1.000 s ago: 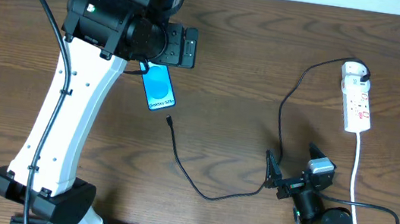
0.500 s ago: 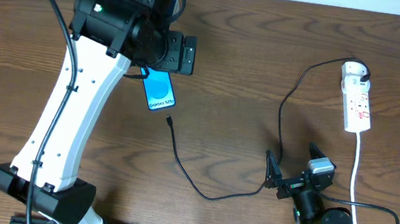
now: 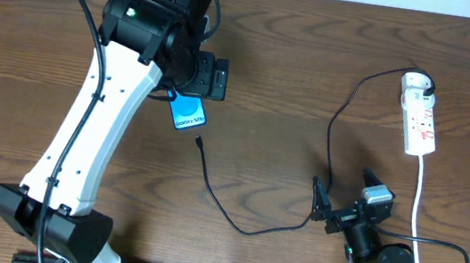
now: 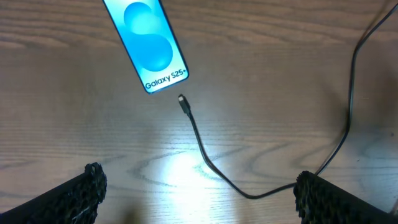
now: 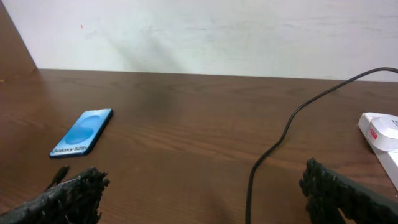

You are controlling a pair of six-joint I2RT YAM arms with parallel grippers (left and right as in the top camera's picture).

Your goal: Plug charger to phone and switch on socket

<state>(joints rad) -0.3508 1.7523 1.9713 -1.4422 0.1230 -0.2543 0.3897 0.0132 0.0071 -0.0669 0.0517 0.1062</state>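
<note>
Left hand (image 4: 199, 186): fingers spread wide, nothing between them but bare tabletop (image 4: 62, 112) and a run of cable. It hangs above the tabletop, not touching anything.

The phone (image 4: 149, 46) lies flat, screen up and lit blue, just ahead of the left hand and a bit toward its left finger. The end with the "Galaxy S25+" text faces the hand.

The charger (image 4: 204, 163) is not plugged into the phone. Its connector tip (image 4: 183, 102) sits just beside the phone's near corner, with a small gap and no contact. From the tip the cable curves back toward the hand, passes between the fingers, then swings off past the right finger.

Right hand (image 5: 202, 183): also spread, empty, low over the tabletop. From it we see the phone well ahead and off to the left. The black cable rises ahead, nearer the right finger. One end of the socket (image 5: 380, 132) peeks in at the far right.

From overhead, the socket (image 3: 421, 118) lies ahead of the right hand and slightly to its right, well apart from it. The charger cable runs up to its round end. Its white cord (image 3: 418, 199) trails back past the right hand's right side.

Switch position on the socket: we cannot tell, it is too small.
</note>
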